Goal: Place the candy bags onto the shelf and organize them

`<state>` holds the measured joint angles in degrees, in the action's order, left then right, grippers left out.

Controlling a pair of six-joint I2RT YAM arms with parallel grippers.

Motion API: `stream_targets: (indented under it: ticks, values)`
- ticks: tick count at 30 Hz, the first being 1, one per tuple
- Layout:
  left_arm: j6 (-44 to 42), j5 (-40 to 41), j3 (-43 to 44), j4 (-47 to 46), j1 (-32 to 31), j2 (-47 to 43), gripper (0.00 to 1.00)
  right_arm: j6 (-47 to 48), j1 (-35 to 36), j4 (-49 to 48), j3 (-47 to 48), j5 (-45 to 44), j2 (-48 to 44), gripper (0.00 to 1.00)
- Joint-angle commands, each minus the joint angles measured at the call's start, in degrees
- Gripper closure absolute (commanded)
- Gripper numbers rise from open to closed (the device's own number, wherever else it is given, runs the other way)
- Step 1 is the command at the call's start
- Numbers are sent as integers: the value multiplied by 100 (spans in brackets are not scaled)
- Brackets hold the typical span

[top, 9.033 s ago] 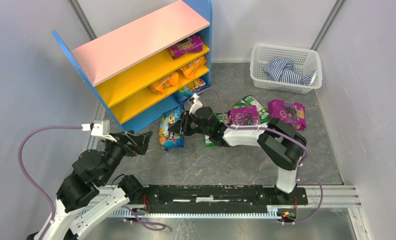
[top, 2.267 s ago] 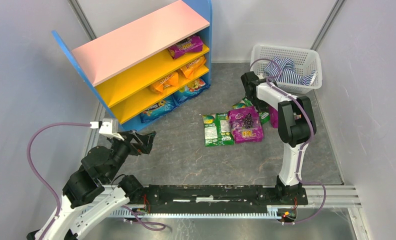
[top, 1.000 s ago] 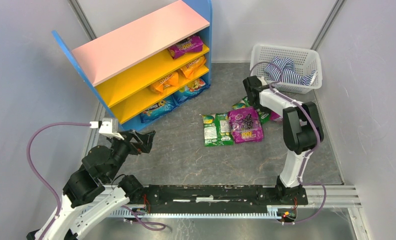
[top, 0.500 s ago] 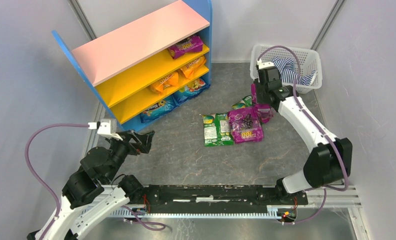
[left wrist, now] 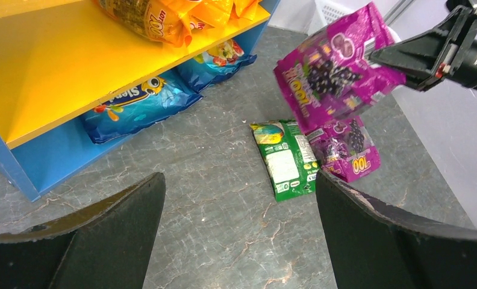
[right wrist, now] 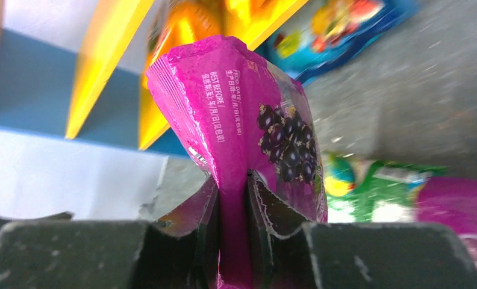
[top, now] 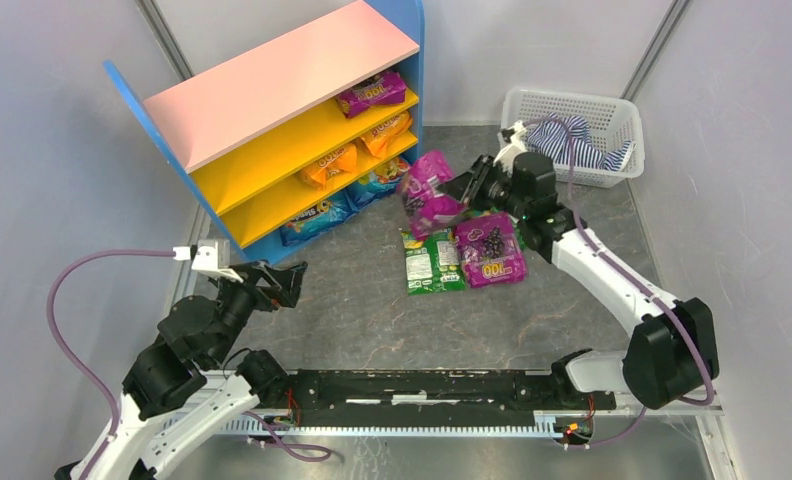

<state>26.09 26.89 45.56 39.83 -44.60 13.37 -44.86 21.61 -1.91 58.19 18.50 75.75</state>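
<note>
My right gripper (top: 462, 188) is shut on a purple candy bag (top: 427, 193) and holds it in the air just right of the shelf (top: 272, 85). The same bag shows in the left wrist view (left wrist: 335, 75) and, pinched between the fingers, in the right wrist view (right wrist: 254, 138). On the floor lie a green bag (top: 430, 260) and another purple bag (top: 490, 250). The shelf holds a purple bag (top: 372, 95), orange bags (top: 357, 145) and blue bags (top: 317, 215). My left gripper (top: 290, 283) is open and empty, low at the left, in front of the shelf.
A white mesh basket (top: 617, 125) with a striped blue-white cloth (top: 572, 140) stands at the back right. Grey walls close in on both sides. The metal rail (top: 422, 390) with the arm bases runs along the near edge.
My right gripper has lifted a purple bag from beside the basket and carried it left toward the shelf. A blue bag now lies on the bottom shelf. The left arm has barely moved.
</note>
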Motion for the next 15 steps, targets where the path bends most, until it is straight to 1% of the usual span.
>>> stream_targets:
  ticks: [1, 3, 5, 7, 10, 12, 14, 15]
  values:
    - [-51, 140, 29, -134, 2, -71, 0, -1825, 581, -2018, -500, 248, -350, 100]
    - [-51, 132, 24, -138, 3, -50, 0, -2318, 855, -2688, -1048, 61, -299, 100]
    - [-47, 155, 37, -150, 3, 59, 0, -2679, 1101, -3124, -1493, -6, -97, 100]
    - [37, 167, 142, -81, 3, 283, 0, -2912, 1287, -3523, -1910, 21, 136, 100]
    - [460, 39, 374, 139, -5, 735, 0, -2985, 1486, -3920, -2367, 10, 399, 100]
    - [809, -303, 320, 167, 0, 1030, 0, -2920, 1526, -4254, -2626, 152, 545, 99]
    - [1155, -846, 57, -20, 3, 1353, 0, -2723, 1554, -4632, -2847, 371, 662, 96]
    - [1343, -1131, -117, -225, 0, 1533, 0, -2574, 1563, -4566, -2874, 487, 719, 93]
